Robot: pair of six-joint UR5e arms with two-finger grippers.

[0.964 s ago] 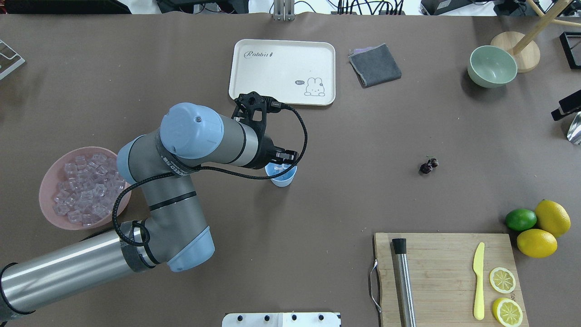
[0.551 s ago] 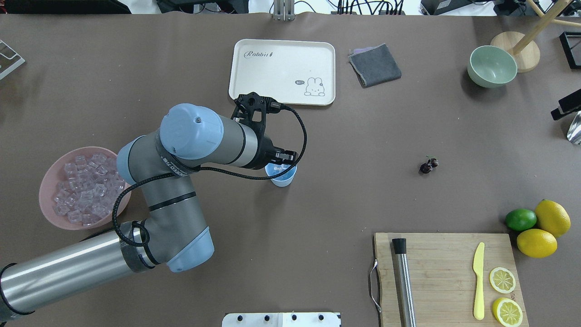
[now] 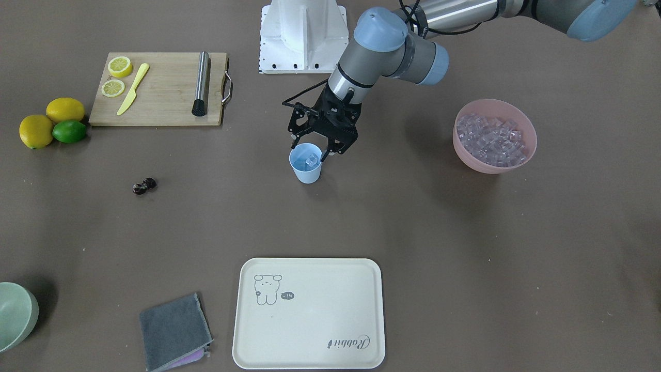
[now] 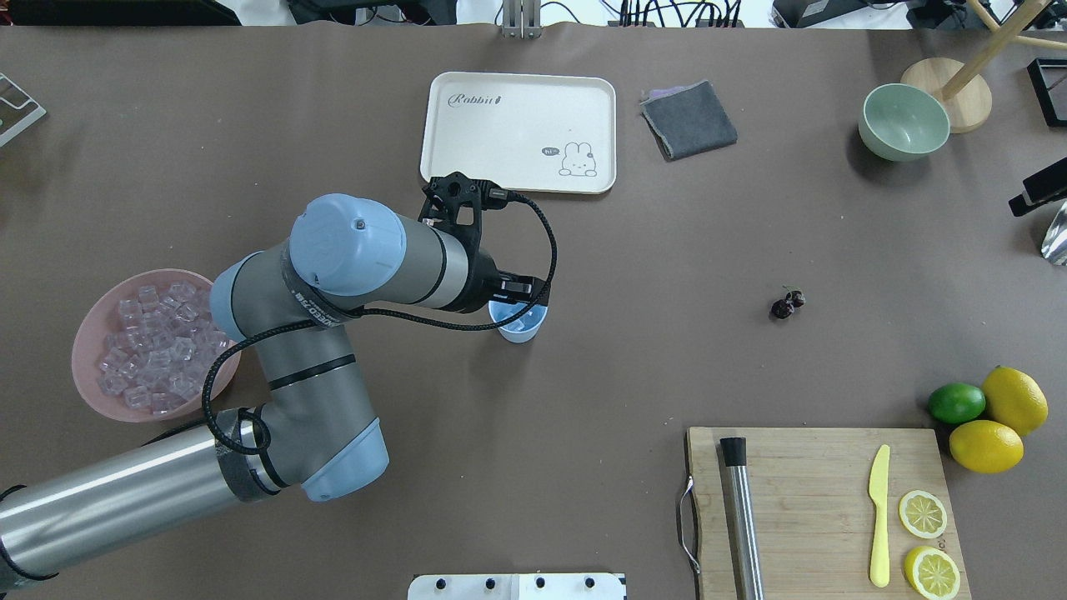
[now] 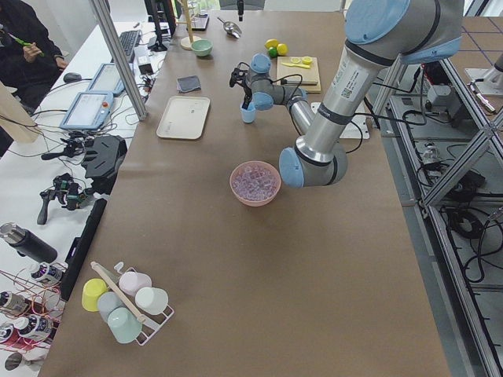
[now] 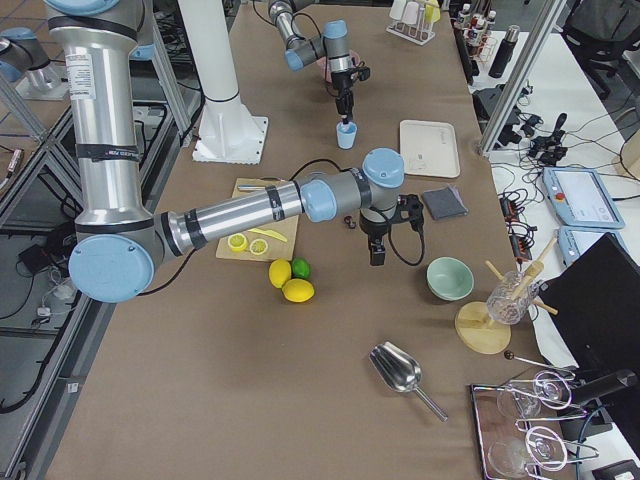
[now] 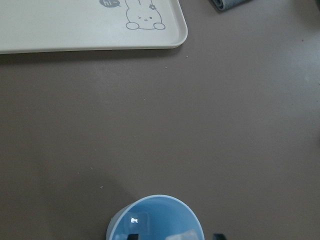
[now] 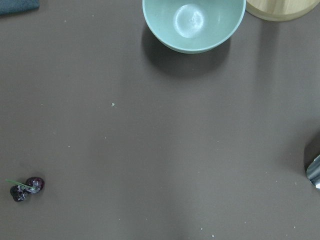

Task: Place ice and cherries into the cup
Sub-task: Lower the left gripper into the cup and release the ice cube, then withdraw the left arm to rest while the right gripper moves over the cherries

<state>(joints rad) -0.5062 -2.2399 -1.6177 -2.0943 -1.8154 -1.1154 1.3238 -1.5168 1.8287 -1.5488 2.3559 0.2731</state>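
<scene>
In the front-facing view, your left gripper (image 3: 310, 146) hangs just above the cup (image 3: 306, 174) at the centre of the frame. Its jaws are spread wide and empty, one on either side of the rim. Two ice cubes lie inside the cup. More ice (image 3: 490, 138) fills the pink bowl (image 3: 467, 155) at the right of the frame. The cherries (image 3: 144, 186) lie on the table (image 3: 444, 243) at centre left, well apart from the cup. Your right gripper (image 6: 376, 255) shows in the right side view, near mid-frame and pointing down close to the cherries. You cannot tell how its jaws stand.
</scene>
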